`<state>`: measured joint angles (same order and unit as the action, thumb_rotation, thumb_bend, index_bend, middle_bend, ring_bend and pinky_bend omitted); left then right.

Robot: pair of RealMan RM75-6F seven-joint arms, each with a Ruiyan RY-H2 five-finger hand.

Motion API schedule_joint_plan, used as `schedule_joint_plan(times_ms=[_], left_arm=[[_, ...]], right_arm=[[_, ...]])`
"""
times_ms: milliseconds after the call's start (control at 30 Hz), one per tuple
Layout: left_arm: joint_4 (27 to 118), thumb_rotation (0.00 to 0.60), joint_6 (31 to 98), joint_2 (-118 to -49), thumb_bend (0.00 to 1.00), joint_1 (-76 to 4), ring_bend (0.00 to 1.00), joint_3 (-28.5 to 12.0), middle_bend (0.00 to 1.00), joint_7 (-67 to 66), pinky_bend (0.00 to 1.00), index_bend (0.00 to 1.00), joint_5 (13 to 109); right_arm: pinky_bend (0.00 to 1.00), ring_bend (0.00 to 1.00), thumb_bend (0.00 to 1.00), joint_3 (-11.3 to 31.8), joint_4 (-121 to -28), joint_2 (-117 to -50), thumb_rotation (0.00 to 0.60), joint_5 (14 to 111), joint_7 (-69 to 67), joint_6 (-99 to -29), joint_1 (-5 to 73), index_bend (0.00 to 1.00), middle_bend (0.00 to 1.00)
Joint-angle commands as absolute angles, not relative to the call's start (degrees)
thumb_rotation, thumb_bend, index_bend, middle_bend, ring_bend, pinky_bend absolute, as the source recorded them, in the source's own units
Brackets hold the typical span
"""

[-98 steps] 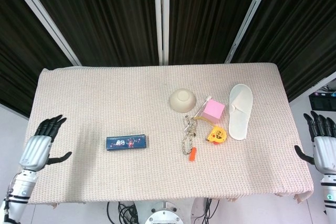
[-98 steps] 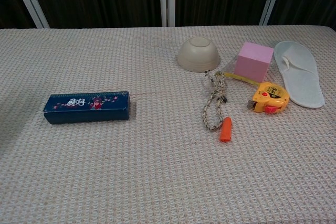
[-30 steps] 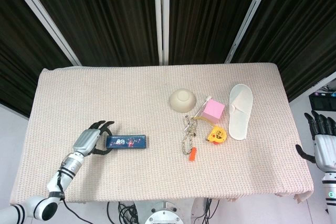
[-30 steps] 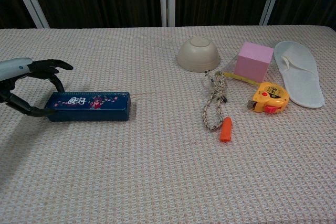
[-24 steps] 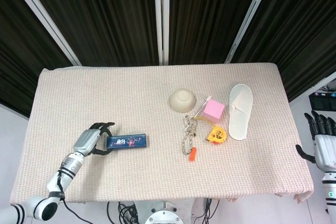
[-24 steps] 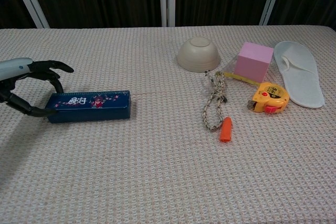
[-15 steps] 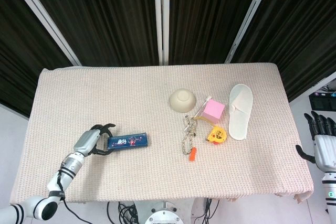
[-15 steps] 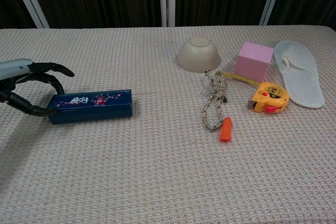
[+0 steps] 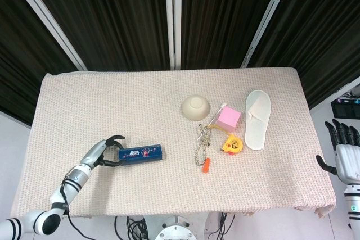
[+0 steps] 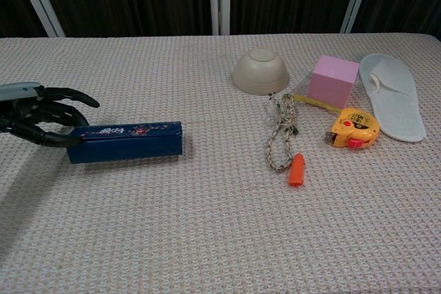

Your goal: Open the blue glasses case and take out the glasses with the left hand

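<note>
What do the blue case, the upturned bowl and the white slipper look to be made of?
Blue glasses case: rigid, printed matte covering, sharp box edges; likely card or wrapped plastic. Bowl: smooth beige with soft sheen, plastic or glazed ceramic. Slipper: soft white fabric, dull and thin-soled.

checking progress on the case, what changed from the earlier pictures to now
The left hand came in from the table's left edge to the left end of the blue glasses case, fingers curled around it. The case slid rightward and turned slightly; it remains closed. The right hand, bowl, pink block, tape measure, rope and slipper stayed put.
</note>
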<state>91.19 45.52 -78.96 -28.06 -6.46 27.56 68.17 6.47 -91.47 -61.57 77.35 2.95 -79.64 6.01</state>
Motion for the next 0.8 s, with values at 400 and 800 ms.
schedule_joint_plan(times_ms=[400, 800], left_arm=[[95.42, 0.6, 39.03, -76.12, 0.29, -28.53, 0.26, -9.29, 0.6, 32.97, 0.14, 0.23, 58.63], [94.45, 0.6, 38.66, -77.23, 0.29, -29.65, 0.11, -9.98, 0.35, 29.86, 0.15, 0.22, 51.71]], right_arm=[[0.0, 0.0, 0.21, 6.37, -91.91, -61.46, 0.6, 77.37, 3.45, -79.36, 6.21, 0.0, 0.0], [0.0, 0.0, 0.21, 6.26, -92.13, -61.35, 0.6, 77.33, 3.74, -79.24, 6.27, 0.0, 0.0]])
